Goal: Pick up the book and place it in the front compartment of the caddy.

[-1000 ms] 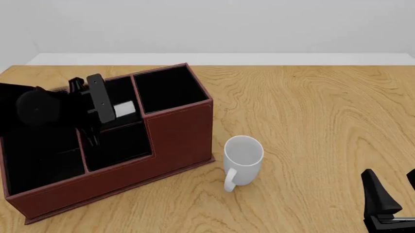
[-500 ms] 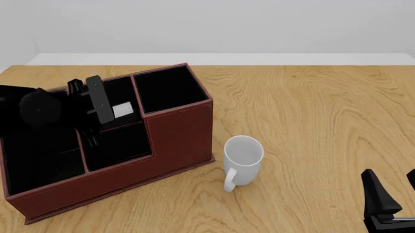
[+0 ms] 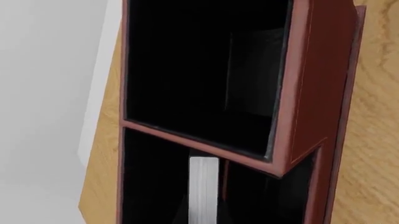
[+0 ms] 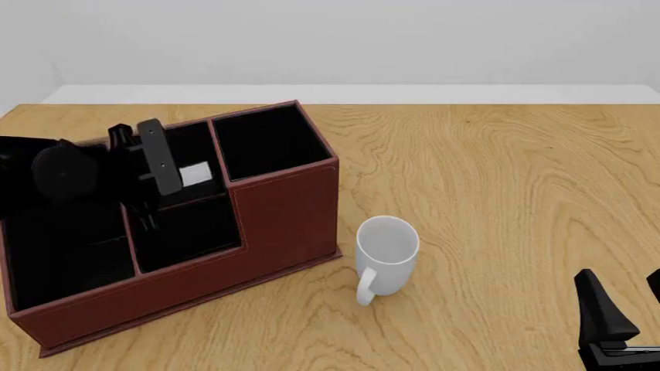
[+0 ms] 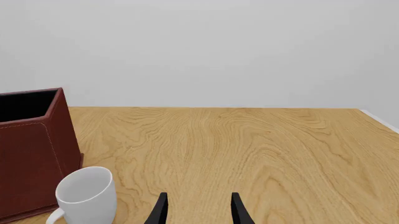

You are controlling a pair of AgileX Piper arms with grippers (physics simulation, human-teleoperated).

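The reddish-brown caddy [image 4: 284,216] stands at the left of the table. My left gripper [image 4: 178,176] reaches down into its front compartment [image 4: 191,147], the taller-walled middle pocket. The book [image 4: 196,175] is inside that pocket and only its white page-edge band shows. In the left wrist view the band [image 3: 203,186] stands upright low in the pocket, just behind the wall of the square end pocket [image 3: 199,70]. The left fingers are black against black lining and hard to make out; they appear shut on the book. My right gripper [image 4: 627,301] is open and empty at the near right.
A white mug [image 4: 387,251] stands upright just right of the caddy's front corner; it also shows in the right wrist view [image 5: 87,192]. The caddy's widest pocket [image 4: 62,255] and low middle pocket [image 4: 191,232] lie under the left arm. Wooden table [image 4: 495,178] stretches right.
The book's white band has sunk a little lower into the pocket and shows less. The left gripper has barely shifted. The right arm and mug have not moved.
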